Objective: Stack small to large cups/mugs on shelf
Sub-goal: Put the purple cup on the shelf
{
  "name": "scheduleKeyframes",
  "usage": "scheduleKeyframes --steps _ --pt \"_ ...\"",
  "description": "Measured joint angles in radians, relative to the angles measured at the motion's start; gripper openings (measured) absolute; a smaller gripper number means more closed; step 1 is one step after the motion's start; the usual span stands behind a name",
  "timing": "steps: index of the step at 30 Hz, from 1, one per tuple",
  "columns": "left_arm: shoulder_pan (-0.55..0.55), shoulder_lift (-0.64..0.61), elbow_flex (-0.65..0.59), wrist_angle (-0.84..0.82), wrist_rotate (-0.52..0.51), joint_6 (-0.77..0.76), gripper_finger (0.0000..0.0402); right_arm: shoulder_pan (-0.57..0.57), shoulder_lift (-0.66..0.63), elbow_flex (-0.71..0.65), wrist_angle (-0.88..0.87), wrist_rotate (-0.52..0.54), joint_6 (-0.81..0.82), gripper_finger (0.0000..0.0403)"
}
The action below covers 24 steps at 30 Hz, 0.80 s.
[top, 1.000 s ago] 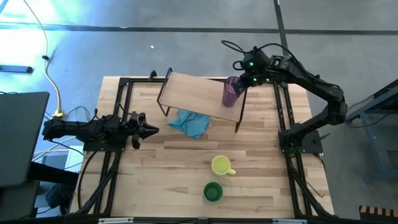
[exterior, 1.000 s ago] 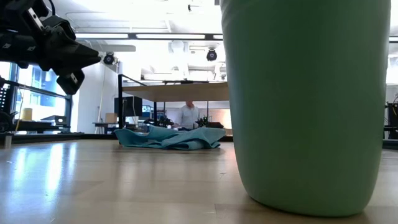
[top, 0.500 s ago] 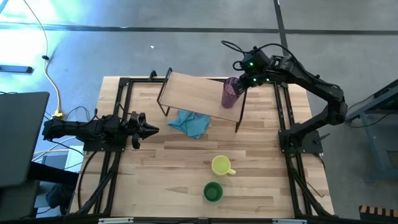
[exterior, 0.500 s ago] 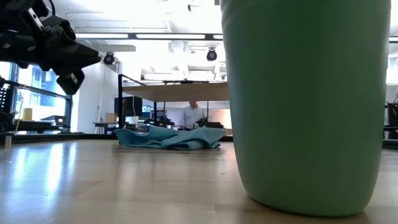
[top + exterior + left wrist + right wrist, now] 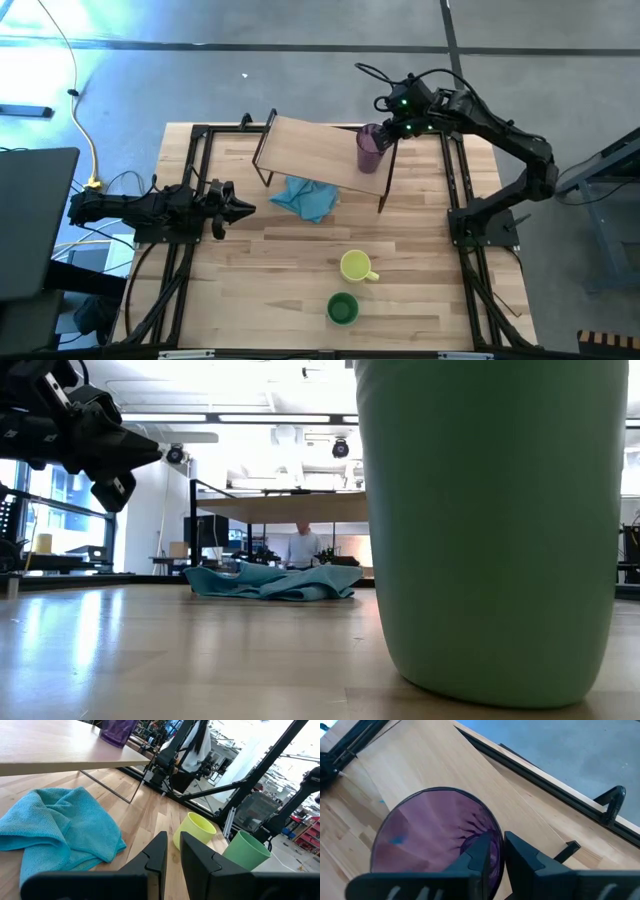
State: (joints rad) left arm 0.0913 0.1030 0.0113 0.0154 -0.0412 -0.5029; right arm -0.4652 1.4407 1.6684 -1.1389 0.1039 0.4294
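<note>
Placement step: my right gripper (image 5: 492, 851) pinches the translucent purple tumbler's (image 5: 370, 147) rim on the light wooden shelf (image 5: 310, 150). Next, I judge, release; left gripper (image 5: 172, 851) idles, nearly closed.

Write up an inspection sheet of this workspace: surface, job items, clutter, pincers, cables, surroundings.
Surface: light wooden tabletop, dark metal rails along both sides.
Job items: translucent purple tumbler upright on the low wooden shelf, near its right end; short yellow mug and green handleless cup on the tabletop, near front.
Clutter: crumpled teal cloth partly under the shelf.
Pincers: right pincer pinching the tumbler's rim; left pincer idle at the left edge, fingers nearly closed, empty.
Cables: yellow cable on the floor, left; black cable looped on the right arm.
Surroundings: grey floor; a person far behind in the low view.
</note>
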Motion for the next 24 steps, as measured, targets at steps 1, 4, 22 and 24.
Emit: scheduleKeyframes --steps 1,4,22,24 --pt "0.000 0.000 0.000 0.000 0.000 0.000 0.0042 0.000 0.003 0.000 -0.002 0.000 0.000 0.0047" --pt "0.000 0.000 0.000 0.000 0.000 0.000 0.0042 0.000 0.021 0.000 -0.004 -0.001 0.000 0.0048" --pt "0.000 0.001 0.000 -0.004 0.017 0.000 0.0042 0.000 0.044 0.052 0.001 -0.006 -0.046 0.0071" --pt "0.000 0.001 0.000 -0.004 0.017 0.000 0.0042 0.000 0.044 0.054 0.004 -0.007 -0.044 0.0092"
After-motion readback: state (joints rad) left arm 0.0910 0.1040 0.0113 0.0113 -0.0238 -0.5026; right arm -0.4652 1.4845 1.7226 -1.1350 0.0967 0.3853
